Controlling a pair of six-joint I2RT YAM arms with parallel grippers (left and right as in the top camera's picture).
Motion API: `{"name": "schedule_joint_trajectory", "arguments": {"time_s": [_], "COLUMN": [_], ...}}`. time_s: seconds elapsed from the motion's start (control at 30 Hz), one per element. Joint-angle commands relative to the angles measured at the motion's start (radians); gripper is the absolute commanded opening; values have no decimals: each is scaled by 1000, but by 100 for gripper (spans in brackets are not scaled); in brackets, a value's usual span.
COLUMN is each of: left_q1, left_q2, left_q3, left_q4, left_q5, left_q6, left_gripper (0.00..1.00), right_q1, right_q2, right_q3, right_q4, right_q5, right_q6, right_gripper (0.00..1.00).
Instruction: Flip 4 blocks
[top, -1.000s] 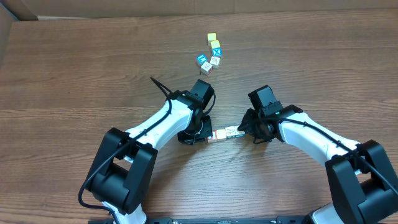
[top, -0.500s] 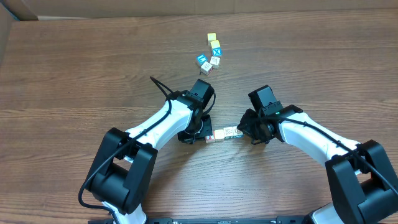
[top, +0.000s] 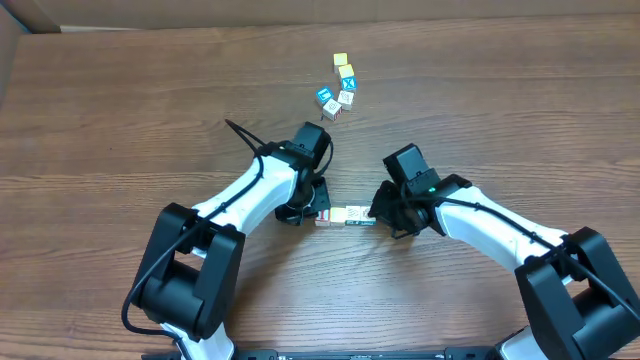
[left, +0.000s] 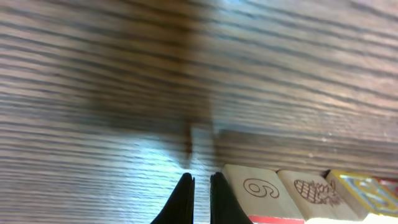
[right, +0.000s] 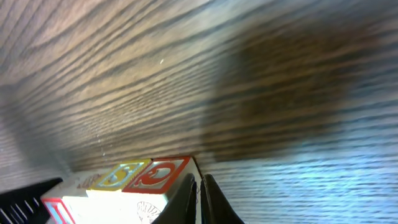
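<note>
A short row of blocks (top: 345, 215) lies on the table between my two grippers. The left gripper (top: 316, 212) is shut and empty, its tips (left: 201, 182) against the row's left end, beside a cream block printed "6" (left: 258, 188). A pineapple-print block (left: 314, 190) and a yellow-framed one (left: 364, 185) follow. The right gripper (top: 377, 217) is also shut and empty. Its tips (right: 201, 183) rest beside a red-framed block (right: 160, 173) at the row's right end, with a yellow-framed block (right: 117, 176) after it.
A loose cluster of small cubes (top: 340, 88) with blue, yellow and pale faces lies at the far middle of the wooden table (top: 120, 120). A cardboard edge (top: 12, 40) shows at the far left corner.
Both grippers and the row of blocks between them have slid a little to the left on the table. Both grippers stay shut.
</note>
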Motion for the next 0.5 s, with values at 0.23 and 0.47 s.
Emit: {"name": "schedule_joint_trajectory", "arguments": {"time_s": [0.23, 0.47], "left_q1": [25, 41], "left_q2": [16, -8], "left_q3": [-6, 10], "left_q4": [-6, -53], "left_q5": [-6, -40], "left_q6": [10, 28], "left_gripper": [4, 4], "right_q1": [10, -18], "right_q2": [5, 5], "right_q3": [-7, 41], "right_q4": [3, -58], "right_q5": [43, 60], "right_q6": [18, -19], "right_gripper": [11, 15]}}
